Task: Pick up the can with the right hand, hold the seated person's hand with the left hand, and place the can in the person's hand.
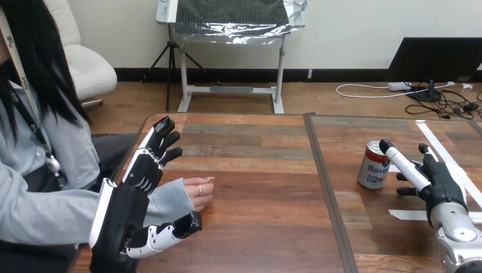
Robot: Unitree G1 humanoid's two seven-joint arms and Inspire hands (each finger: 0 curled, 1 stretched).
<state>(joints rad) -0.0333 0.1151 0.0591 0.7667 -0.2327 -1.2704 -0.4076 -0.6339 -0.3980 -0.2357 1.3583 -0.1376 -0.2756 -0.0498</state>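
Observation:
A red, white and blue can (372, 166) stands upright on the right part of the wooden table (256, 170). My right hand (436, 183) is just right of it, open, with one straight finger (401, 161) reaching to the can's upper right side; nothing is curled round the can. The person's hand (197, 191) rests on the table at the left, fingers loosely bent, holding nothing. My left hand (136, 193) is open at the person's sleeved wrist: its straight fingers (161, 142) lie along the far side, and the thumb (170, 230) is on the near side.
A dark seam (325, 193) runs between the two table tops, front to back. White tape strips (449, 165) lie on the right table top by my right hand, one short piece (404, 215) near my right wrist. The person sits at the left edge.

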